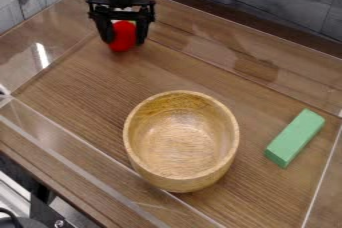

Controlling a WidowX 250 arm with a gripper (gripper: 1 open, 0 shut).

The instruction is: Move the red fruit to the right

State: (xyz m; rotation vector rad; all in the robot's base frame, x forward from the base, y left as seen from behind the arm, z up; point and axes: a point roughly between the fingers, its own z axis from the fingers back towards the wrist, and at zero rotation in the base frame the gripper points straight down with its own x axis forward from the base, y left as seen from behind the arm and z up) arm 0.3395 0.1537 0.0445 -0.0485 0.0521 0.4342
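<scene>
The red fruit is a small round bright red toy resting on the wooden table at the far left. My gripper points straight down over it, open, with one black finger on each side of the fruit. The jaws straddle it without closing on it. The upper part of the fruit is partly hidden by the gripper body.
A large wooden bowl stands in the front middle of the table. A green rectangular block lies at the right. Clear plastic walls enclose the table, and a grey plank wall runs behind.
</scene>
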